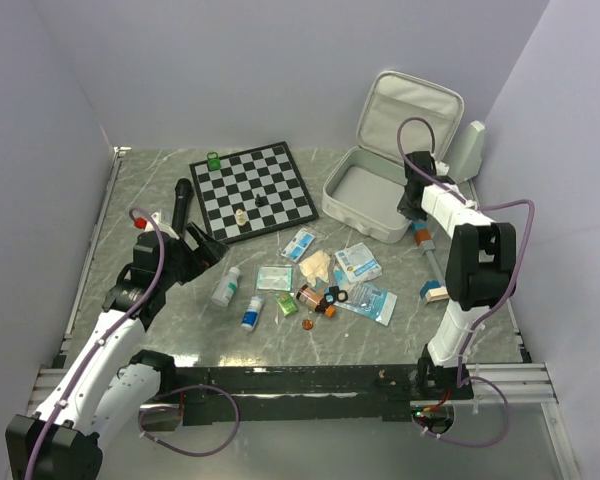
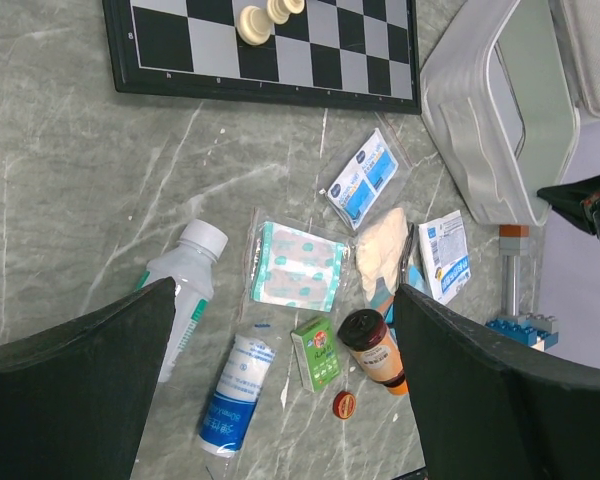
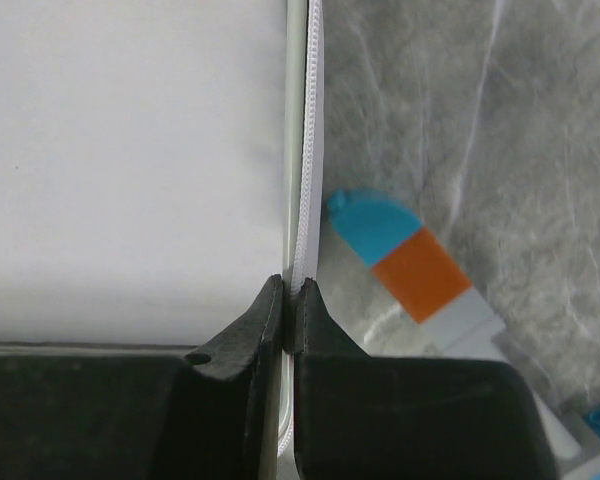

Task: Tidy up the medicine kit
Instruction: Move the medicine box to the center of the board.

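White soft-shell medicine kit [image 1: 358, 213] sits open at far right of counter [image 1: 145, 185], lid [image 1: 410, 110] up. Right jaws pinch its zip rim [image 3: 305, 150], approx. no gap. Left jaws spread wide over packets [image 1: 274, 278] & bottles [image 1: 226, 286]. Prob. light, floppy-walled, apt to slide. Rim near a corner looks the firmest hold.

A grey stone-look tabletop [image 1: 140, 180] with white veins sits between three plain pale lilac walls [image 1: 230, 60]. The light is soft. A silver metal rail [image 1: 525, 382] runs along its near edge.
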Robot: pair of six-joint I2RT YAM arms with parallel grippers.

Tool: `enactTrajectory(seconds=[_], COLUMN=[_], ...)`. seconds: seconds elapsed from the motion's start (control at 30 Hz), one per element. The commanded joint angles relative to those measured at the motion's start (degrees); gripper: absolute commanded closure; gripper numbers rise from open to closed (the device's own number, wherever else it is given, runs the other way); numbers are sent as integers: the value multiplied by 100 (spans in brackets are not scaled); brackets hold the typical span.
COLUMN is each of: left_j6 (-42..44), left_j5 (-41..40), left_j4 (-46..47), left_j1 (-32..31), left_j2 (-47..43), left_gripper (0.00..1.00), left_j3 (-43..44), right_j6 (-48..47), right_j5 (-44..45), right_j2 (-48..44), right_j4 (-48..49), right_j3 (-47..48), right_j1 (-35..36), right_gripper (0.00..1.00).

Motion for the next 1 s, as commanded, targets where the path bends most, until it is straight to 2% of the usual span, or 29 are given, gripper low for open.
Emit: enactTrajectory(seconds=[0.0, 0.4, 0.7, 0.97], left_j6=[-99, -73, -116, -240], left_j5=[87, 158, 79, 26], left_j4=[191, 182, 226, 402], left_j1=[-21, -30, -39, -109], left_j2=[-17, 45, 123, 440], left_gripper=[6, 7, 7, 8], left_j3=[6, -29, -91, -108], right_j6=[101, 602, 980, 1217], right_j5=[128, 409, 427, 330], right_j2=[-505, -1498, -2386, -2966], right_j4=[-22, 224, -144, -259], right_j3=[-542, -1993, -2863, -3382], right_j1=[264, 870, 1081, 1792], right_gripper=[98, 98, 100, 100])
